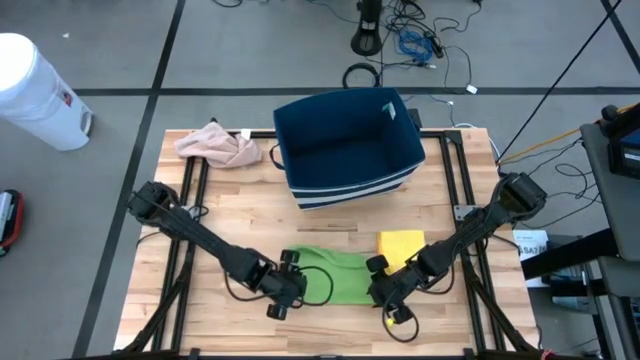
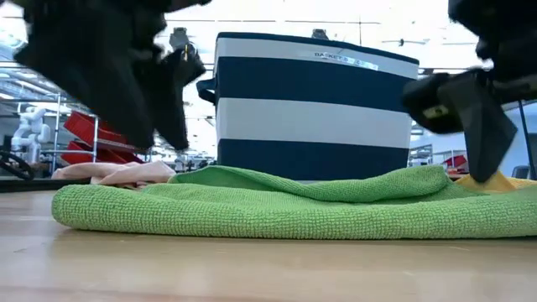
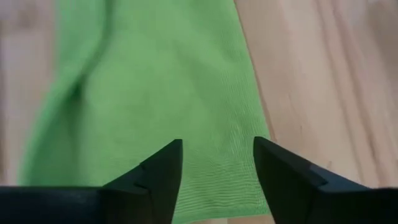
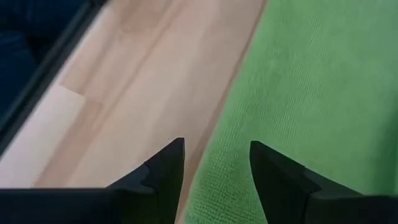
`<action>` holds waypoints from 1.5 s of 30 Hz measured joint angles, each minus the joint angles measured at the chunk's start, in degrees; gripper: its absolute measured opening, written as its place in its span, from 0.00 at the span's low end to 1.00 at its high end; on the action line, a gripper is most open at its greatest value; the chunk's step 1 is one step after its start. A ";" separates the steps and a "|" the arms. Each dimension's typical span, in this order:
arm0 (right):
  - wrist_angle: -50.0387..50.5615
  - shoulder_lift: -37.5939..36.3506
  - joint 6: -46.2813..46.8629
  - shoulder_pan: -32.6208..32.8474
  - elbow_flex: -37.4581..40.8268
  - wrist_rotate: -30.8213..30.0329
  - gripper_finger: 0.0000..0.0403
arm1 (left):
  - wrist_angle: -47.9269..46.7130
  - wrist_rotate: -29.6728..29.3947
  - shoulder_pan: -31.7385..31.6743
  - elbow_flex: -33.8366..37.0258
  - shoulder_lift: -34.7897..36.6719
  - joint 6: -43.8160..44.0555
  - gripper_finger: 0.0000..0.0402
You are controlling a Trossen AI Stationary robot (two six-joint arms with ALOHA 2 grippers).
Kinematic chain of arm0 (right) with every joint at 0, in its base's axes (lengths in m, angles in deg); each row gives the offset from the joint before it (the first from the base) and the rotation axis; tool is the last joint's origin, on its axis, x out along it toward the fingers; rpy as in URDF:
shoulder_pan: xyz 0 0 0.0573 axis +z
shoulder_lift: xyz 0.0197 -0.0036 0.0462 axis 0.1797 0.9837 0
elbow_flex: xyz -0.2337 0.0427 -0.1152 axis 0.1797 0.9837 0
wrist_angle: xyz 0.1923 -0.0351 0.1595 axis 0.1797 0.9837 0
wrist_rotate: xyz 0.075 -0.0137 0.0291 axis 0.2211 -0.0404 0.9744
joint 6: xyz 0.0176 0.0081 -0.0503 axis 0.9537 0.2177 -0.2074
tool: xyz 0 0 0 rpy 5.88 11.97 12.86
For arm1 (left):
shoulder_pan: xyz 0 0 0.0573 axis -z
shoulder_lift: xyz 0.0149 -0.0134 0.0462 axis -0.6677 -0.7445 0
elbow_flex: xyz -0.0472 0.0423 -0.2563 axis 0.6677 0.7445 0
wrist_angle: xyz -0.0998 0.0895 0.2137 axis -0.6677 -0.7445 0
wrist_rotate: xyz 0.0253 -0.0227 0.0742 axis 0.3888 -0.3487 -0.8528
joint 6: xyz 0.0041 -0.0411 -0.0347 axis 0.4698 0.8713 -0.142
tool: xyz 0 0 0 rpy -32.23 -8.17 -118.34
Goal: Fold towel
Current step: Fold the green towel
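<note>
The green towel [image 1: 335, 276] lies folded on the wooden table [image 1: 470, 180], near its front edge, and serves as the landmark here. At its left end the left claw [image 1: 290, 284] hovers with its fingers [image 3: 160, 177] apart over the cloth, holding nothing. At its right end the right claw [image 1: 388, 294] also stands open and empty, its fingers [image 4: 281, 174] straddling the towel's edge. Just beyond the towel's right corner lies a yellow cloth [image 1: 400, 245]. Farther back, behind the towel, stands a navy-and-white striped basket [image 1: 347, 150]. To that basket's left, well beyond the towel, a pink cloth [image 1: 219, 146] sits crumpled.
</note>
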 joint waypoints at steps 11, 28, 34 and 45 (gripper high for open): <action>0.11 1.55 1.30 0.00 0.00 -0.20 0.30 | -0.05 1.23 -1.83 0.00 -2.57 0.68 0.42; 1.94 1.55 1.01 0.00 0.00 -0.84 0.04 | 2.30 7.44 -1.02 -0.07 -5.22 1.18 0.42; 1.92 1.68 0.78 0.00 0.00 -1.21 0.02 | 2.00 6.35 -1.48 -0.02 -5.94 1.20 0.37; 1.79 1.72 1.04 0.00 0.00 -1.20 0.01 | 1.59 5.67 -1.41 -0.02 -5.96 0.06 0.06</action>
